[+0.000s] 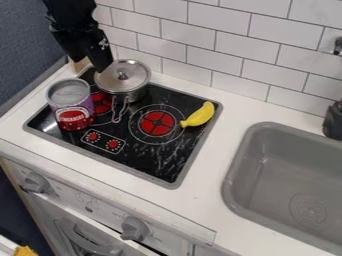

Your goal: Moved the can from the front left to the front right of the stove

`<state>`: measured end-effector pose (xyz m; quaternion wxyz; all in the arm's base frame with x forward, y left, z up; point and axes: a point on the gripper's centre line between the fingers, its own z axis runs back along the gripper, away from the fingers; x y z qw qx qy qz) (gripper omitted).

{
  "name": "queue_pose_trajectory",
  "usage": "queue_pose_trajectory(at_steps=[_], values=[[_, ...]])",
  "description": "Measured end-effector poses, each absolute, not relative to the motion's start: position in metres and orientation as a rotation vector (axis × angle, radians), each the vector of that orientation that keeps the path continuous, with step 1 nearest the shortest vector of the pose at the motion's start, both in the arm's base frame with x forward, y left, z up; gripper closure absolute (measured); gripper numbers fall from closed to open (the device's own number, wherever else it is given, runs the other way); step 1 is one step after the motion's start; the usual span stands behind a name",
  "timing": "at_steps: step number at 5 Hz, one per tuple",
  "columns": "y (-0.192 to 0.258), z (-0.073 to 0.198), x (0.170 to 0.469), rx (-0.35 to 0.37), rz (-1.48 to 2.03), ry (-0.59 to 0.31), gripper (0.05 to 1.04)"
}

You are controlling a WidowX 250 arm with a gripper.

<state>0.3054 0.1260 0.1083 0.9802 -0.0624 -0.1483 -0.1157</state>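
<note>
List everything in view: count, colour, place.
can: 1, purple and red, metallic top, stove's front left
lidded pot: 1, silver, left side, behind the can
banana: 1, yellow, right of the stove's central red burner mark
stove: 1, black, grey rim, set in the counter
counter: 1, white, around stove and sink
sink: 1, grey, right
knobs: 2, grey, cabinet front
tiles: many, white, back wall
side wall: 1, dark blue, left
dark object: 1, black, right edge, unidentified
yellow item: 1, bottom left corner, unidentified
gripper: 1, black, upper left, near the pot
</note>
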Motion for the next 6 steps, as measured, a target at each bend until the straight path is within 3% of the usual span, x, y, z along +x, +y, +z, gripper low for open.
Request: queue_pose_trajectory(at_steps=[1,3,5,6], values=[[0.126,0.098,0.304,-0.142,-0.229,-0.268,0.085],[0.144,0.109,0.293,-0.100,-0.296,-0.220,0.085],[0.193,0.108,0.265,0.052,-0.417,-0.172,0.085],[0.218,0.089,0.257,0.090,-0.472,-0.107,0.085]])
